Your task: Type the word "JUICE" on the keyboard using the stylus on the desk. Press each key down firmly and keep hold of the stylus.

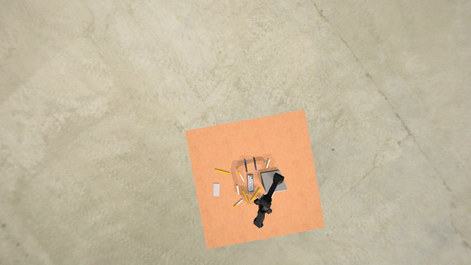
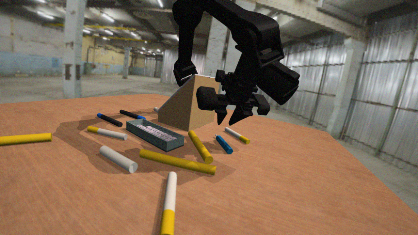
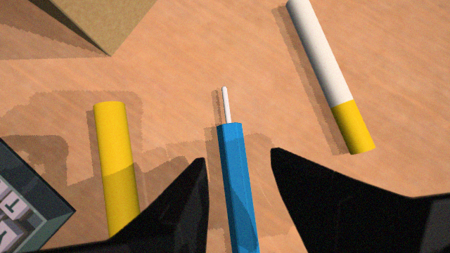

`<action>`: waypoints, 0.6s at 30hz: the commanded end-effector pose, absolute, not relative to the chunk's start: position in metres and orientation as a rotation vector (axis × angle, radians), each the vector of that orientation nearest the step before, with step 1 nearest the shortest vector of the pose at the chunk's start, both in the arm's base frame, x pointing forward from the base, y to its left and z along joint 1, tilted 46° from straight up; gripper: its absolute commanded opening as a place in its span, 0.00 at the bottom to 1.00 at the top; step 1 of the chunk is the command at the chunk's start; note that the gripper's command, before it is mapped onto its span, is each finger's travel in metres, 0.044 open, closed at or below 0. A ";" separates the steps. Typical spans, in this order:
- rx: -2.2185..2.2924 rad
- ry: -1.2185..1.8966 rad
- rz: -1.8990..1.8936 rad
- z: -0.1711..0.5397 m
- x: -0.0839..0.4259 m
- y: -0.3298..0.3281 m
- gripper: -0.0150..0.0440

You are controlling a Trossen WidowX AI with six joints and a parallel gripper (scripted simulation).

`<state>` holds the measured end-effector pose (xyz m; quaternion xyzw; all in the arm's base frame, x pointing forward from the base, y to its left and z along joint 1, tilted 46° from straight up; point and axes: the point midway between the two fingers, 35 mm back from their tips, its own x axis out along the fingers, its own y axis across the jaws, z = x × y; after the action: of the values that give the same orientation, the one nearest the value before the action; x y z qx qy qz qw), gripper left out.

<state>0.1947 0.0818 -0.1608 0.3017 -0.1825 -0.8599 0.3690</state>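
Note:
The blue stylus (image 2: 224, 145) (image 3: 237, 176) lies on the desk, its thin white tip pointing up in the wrist view. My gripper (image 2: 225, 124) (image 3: 238, 161) is open and empty above the stylus, with one finger to each side of it in the wrist view and a gap on both sides. In the wrist view the rear end of the stylus is out of frame. The keyboard (image 1: 250, 183) (image 2: 146, 137) (image 3: 14, 207) sits in a grey-green walled case, left of the stylus in the exterior view. Only a corner of it shows in the wrist view.
A yellow rod (image 2: 200, 147) (image 3: 116, 158) lies between keyboard and stylus. A white-and-yellow rod (image 2: 237, 135) (image 3: 323, 60) lies on the stylus's other side. A tall wedge block (image 2: 176, 108) (image 3: 112, 21) stands behind. Several other rods and a light grey slab (image 1: 216, 189) lie around.

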 end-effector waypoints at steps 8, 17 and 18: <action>0.775 -0.472 -2.206 -0.167 0.195 0.076 0.51; 0.775 -0.473 -2.206 -0.172 0.194 0.072 0.51; 0.775 -0.473 -2.206 -0.172 0.194 0.071 0.51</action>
<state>0.1939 0.0739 -0.1702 0.3028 -0.1858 -0.8600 0.3663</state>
